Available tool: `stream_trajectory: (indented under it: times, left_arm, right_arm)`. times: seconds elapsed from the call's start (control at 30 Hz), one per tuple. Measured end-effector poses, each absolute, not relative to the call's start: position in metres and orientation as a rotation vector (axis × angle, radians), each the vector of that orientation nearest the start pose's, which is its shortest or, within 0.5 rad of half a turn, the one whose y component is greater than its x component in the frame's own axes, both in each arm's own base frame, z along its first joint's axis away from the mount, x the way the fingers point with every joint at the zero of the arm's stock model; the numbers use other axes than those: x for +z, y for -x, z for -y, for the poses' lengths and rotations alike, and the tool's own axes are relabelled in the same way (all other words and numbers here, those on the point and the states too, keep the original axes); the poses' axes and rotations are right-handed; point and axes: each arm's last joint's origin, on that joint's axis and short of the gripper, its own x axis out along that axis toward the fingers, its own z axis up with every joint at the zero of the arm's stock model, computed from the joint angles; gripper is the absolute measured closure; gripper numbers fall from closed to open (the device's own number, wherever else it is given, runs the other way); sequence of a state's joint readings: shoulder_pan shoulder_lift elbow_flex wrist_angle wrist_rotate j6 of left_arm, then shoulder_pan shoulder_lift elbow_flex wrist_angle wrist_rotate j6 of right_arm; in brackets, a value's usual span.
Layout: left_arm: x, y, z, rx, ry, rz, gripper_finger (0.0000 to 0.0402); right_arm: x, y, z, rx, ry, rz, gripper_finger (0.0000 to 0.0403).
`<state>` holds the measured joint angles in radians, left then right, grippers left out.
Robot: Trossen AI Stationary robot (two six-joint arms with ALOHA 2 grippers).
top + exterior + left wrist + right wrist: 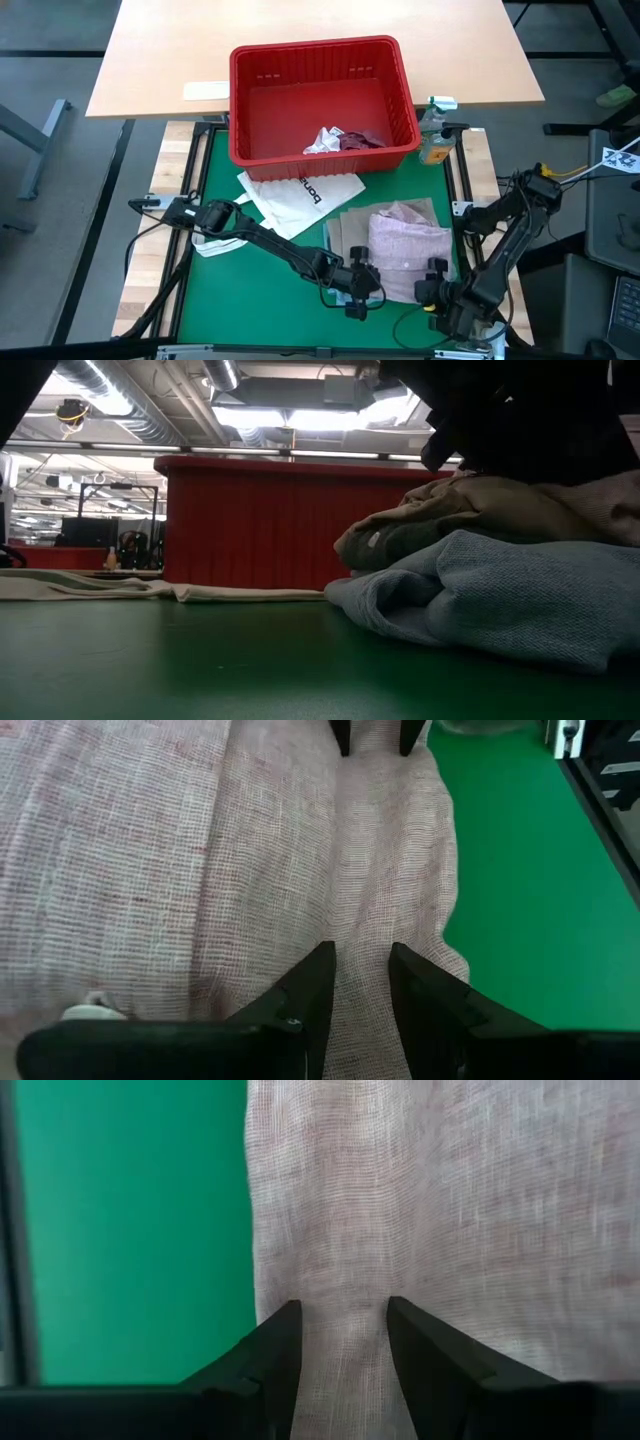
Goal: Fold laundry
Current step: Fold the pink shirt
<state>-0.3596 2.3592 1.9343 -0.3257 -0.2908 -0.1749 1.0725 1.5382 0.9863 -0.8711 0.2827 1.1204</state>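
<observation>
On the green counter, the flat white cloth tote bag with black lettering lies well beyond the left arm, in front of the red plastic slotted basket, which holds a small white piece and a maroon piece.

The left gripper sits at the near left edge of the mottled pink woven garment. Its fingers stand a little apart with a strip of the pink cloth running between them, grasping it.

The pink garment lies folded on beige-khaki cloth, with a light blue knit piece at the stack's near side.

The right gripper is at the garment's near right edge beside bare green counter. Its fingers are part open over the pink cloth, not gripping it.
</observation>
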Motion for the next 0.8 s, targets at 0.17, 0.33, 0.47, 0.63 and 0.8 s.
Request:
stream_trajectory:
  times: [0.17,0.33,0.47,0.63,0.8]
  left_arm:
    - [0.186,-0.492,0.18,-0.026,-0.065,-0.704,0.0306]
    - [0.2,-0.488,0.18,-0.033,-0.059,-0.688,0.0306]
    - [0.218,-0.486,0.178,-0.033,-0.044,-0.642,0.0306]
    - [0.231,-0.488,0.166,-0.013,-0.032,-0.603,0.0306]
    - [0.235,-0.497,0.148,0.015,-0.006,-0.559,0.0306]
  right_arm:
    - [0.214,-0.132,-0.228,-0.015,-0.094,-1.253,0.0251]
    - [0.247,-0.132,-0.227,-0.016,-0.098,-1.229,0.0251]
    - [0.272,-0.132,-0.223,-0.069,-0.044,-1.182,0.0251]
    - [0.298,-0.129,-0.209,-0.182,0.099,-1.116,0.0251]
    - [0.317,-0.125,-0.194,-0.269,0.232,-1.054,0.0251]
